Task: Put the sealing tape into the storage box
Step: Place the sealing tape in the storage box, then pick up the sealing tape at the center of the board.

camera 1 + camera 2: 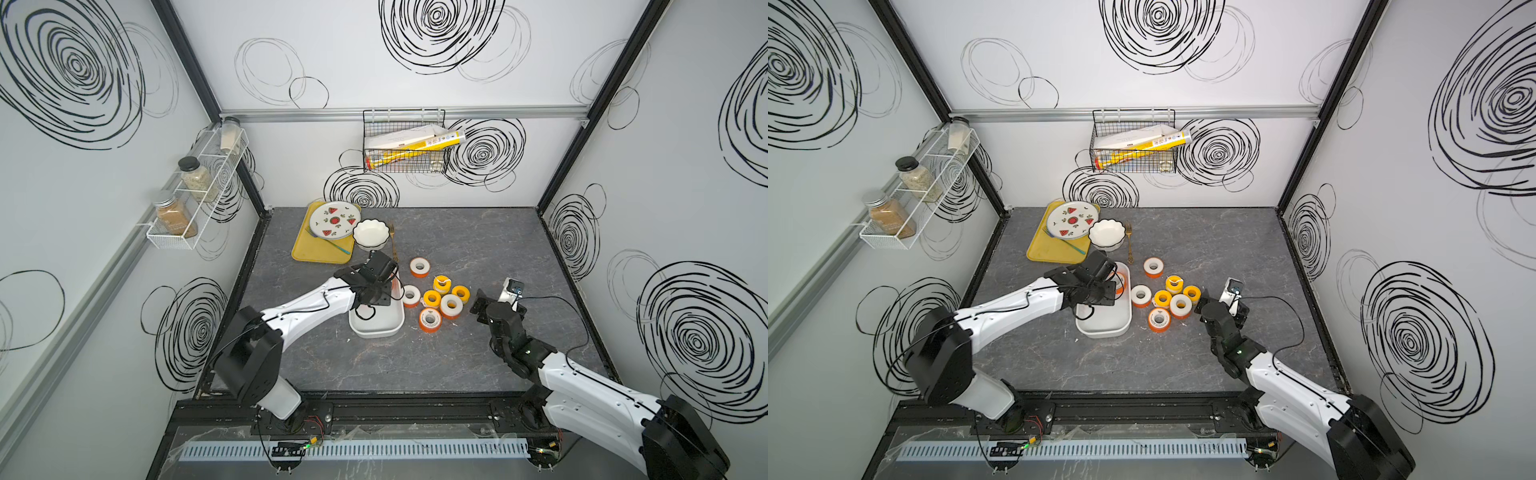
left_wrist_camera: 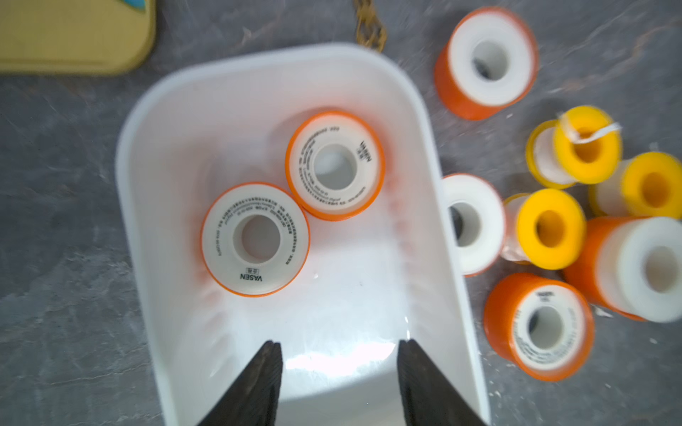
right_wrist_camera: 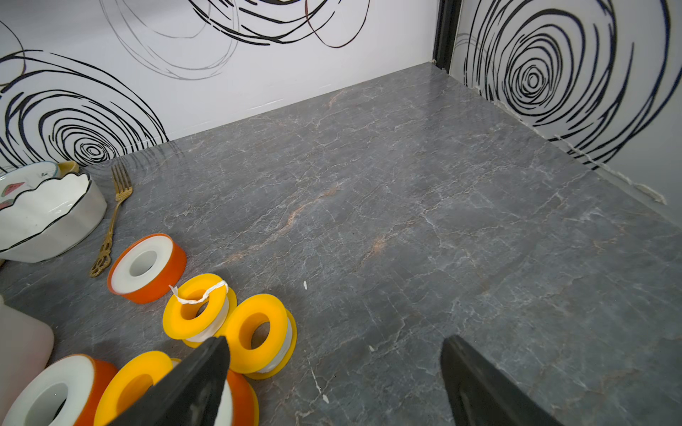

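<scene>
Left wrist: two tape spools (image 2: 221, 236) in storage box (image 2: 177, 147), seven outside.

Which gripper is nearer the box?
Left. The left gripper hangs open directly over the inside of the box. The right gripper, also open, is off to the side, with the spools on the table between it and the box.

Top views overlook the whole grey marbled tabletop (image 1: 415, 365); left wrist looks down close over the white shallow plastic bin (image 2: 127, 166), right wrist low across the same tabletop
</scene>
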Controlling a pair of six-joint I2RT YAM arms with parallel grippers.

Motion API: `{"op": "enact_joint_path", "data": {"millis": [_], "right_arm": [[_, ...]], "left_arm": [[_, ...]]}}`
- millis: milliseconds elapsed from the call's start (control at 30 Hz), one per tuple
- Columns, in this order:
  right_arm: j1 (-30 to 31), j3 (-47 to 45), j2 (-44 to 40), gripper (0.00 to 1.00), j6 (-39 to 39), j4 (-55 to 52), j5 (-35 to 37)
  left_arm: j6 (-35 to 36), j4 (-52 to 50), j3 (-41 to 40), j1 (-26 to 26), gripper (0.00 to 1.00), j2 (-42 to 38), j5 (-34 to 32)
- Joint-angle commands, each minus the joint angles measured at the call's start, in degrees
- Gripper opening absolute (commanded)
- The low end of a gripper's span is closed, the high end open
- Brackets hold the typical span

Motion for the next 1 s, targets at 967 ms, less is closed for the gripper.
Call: {"op": "enact_joint_path", "data": {"millis": [967], "right_arm": [[-0.2,44.0,39.3,1.0,-17.2,-16.6,-30.0]], "left_arm": [[7.6,1.3,-14.9,11.6,0.87,-33.9,1.2]]}}
